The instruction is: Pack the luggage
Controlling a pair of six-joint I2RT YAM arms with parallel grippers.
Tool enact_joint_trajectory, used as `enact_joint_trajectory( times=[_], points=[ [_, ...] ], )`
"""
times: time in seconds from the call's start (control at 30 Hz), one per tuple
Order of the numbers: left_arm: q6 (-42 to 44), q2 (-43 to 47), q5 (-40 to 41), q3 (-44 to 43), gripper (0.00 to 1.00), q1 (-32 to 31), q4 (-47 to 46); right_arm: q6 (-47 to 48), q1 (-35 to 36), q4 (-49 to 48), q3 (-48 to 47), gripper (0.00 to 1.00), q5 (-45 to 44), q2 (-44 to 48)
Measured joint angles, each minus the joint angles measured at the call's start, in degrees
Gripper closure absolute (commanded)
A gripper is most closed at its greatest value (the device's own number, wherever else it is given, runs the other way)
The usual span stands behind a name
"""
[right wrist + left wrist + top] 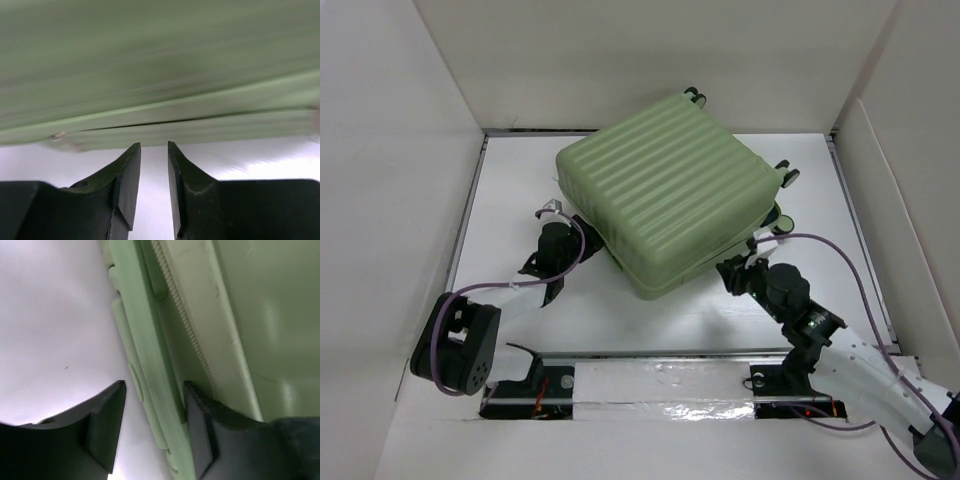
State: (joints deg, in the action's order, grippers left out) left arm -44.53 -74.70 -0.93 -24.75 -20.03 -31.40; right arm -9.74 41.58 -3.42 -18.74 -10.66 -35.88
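Right fingers (127, 180), barely parted and empty, aim at seam (190, 119) low on suitcase (670, 190), probably to pry the shells apart. Left fingers (107, 420) spread astride rim beside zipper (187, 325), placed for lifting lid. View too close to tell whether they pinch. Suitcase lies flat, slightly ajar, askew at middle of bench (650, 320), wheels (695, 95) toward far wall. Packing seems not begun.
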Motion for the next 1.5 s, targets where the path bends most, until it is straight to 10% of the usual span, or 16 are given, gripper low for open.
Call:
enact_joint_trajectory(
  times=[0.17, 0.57, 1.13, 1.23, 1.37, 1.5],
  points=[
    [-1.7, -4.1, 0.2, -2.3, 1.0, -0.5, -3.7, -1.8, -11.8, 3.1, -2.2, 0.81, -2.1, -1.4],
    [-0.7, -4.0, 2.3, 2.8, 1.0, -1.6, -13.2, 0.9, -38.6, -0.6, -9.4, 0.82, 7.6, -17.0],
    [-2.7, 16.5, 11.5, 15.3, 1.0, -13.1, -7.3, 5.0, -37.3, -12.4, -27.2, 0.82, 19.8, -45.9],
    [-2.8, 21.6, 12.0, 15.4, 1.0, -14.3, -1.9, 5.1, -36.7, -11.6, -27.3, 0.7, 20.1, -45.1],
    [-1.2, 25.5, 10.9, 12.6, 0.62, -15.9, 6.1, 4.6, -36.4, -8.6, -25.5, 0.44, 18.7, -39.2],
    [0.2, 26.6, 10.0, 9.8, 0.61, -15.9, 13.3, 3.8, -34.3, -6.8, -19.8, 0.48, 18.6, -26.1]
  ],
)
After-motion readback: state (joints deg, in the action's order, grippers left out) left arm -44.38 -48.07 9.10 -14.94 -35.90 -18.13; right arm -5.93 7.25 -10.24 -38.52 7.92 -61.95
